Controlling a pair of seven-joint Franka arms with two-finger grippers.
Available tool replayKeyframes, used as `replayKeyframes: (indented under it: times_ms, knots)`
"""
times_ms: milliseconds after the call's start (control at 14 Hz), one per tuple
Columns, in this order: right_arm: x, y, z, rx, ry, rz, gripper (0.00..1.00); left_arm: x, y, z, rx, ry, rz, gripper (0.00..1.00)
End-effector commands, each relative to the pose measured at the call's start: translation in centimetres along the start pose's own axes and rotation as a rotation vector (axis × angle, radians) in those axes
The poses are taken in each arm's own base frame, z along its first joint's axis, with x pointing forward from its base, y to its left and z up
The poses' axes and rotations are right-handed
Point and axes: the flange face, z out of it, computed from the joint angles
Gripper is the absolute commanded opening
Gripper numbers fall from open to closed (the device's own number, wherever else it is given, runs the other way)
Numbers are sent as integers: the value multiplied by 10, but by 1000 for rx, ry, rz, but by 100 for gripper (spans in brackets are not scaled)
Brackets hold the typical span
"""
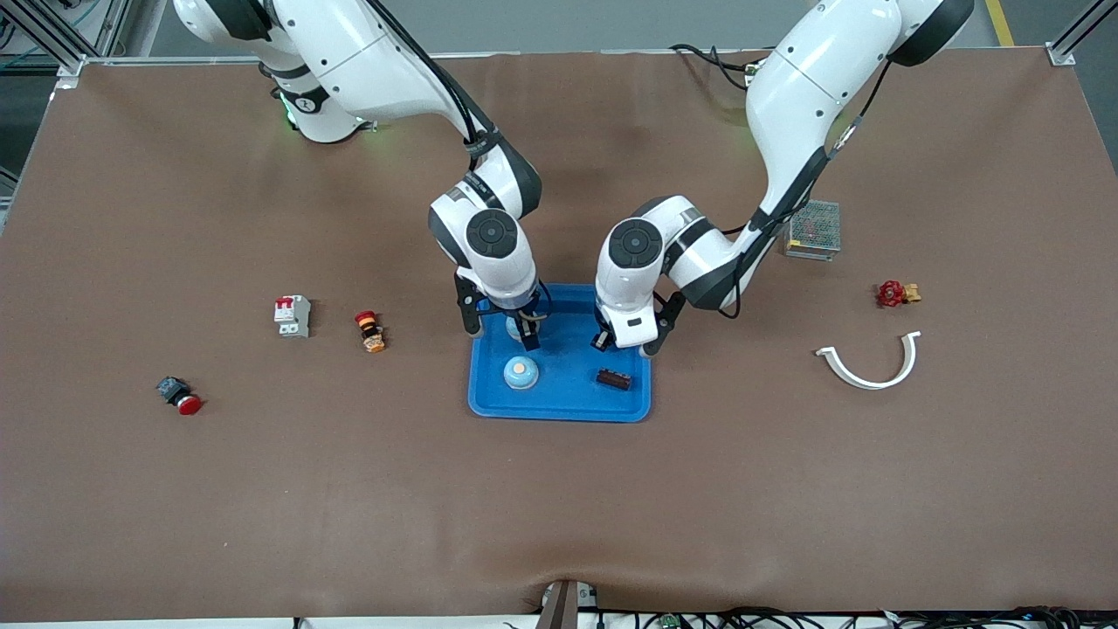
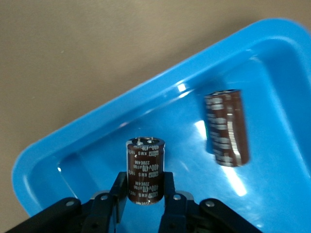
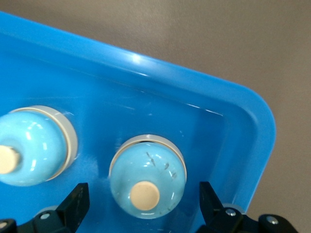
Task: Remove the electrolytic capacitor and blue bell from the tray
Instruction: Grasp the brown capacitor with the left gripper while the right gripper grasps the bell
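A blue tray (image 1: 559,404) sits at the middle of the tabletop (image 1: 559,507), and both arms reach down into it. The left end effector (image 2: 145,194) pinches a brown capacitor (image 2: 145,170) between its fingers, the can lying on its side in the tray's half toward the left arm's end of the tabletop. A second capacitor (image 1: 614,379) lies on its side in the tray, nearer to the front camera than the held one. The right end effector (image 3: 141,201) is spread wide, its fingers apart on either side of a pale blue bell (image 3: 147,177) that sits on the tray floor in the half toward the right arm's end, close to the tray's corner; neither finger touches the bell. A second bell (image 1: 521,373) rests in the tray too, nearer to the front camera than the first and just beside it.
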Motion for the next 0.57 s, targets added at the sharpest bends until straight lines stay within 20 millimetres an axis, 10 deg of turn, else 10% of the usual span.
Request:
replayKeyframes:
  times_ms: [0,499]
  knots:
    - [-2,-2,6,22,13,8,100,-1,6,-30,-39,27,-8,0]
    - [3,-5,5,30,29,-10,100,60,0,-104,52,94,-121,0]
